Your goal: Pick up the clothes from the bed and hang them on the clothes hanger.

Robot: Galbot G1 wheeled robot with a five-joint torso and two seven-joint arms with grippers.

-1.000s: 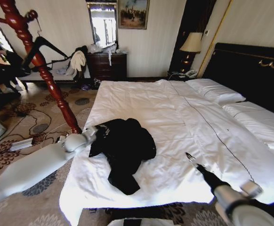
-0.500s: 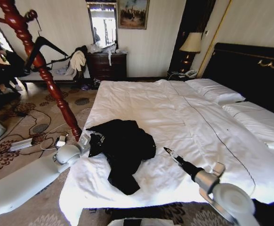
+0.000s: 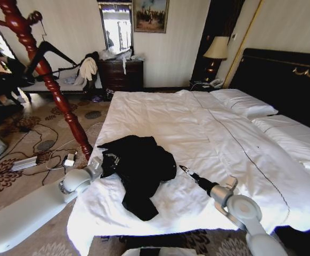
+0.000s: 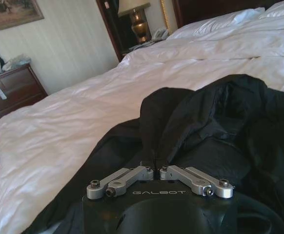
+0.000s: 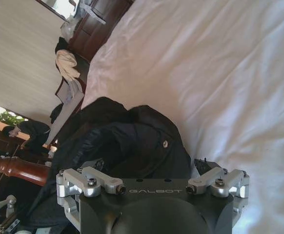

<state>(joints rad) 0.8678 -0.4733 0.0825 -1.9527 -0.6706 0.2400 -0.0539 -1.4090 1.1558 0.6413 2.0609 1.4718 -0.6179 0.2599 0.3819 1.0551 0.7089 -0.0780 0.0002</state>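
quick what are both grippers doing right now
Left gripper: shut on the black coat.
Right gripper: open, beside the coat, holding nothing.

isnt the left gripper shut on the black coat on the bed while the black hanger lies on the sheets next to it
Not quite. The hanger isn't on the sheets: the head view shows it hanging on the wooden coat stand beside the bed. The rest holds: the left gripper is shut on the black coat.
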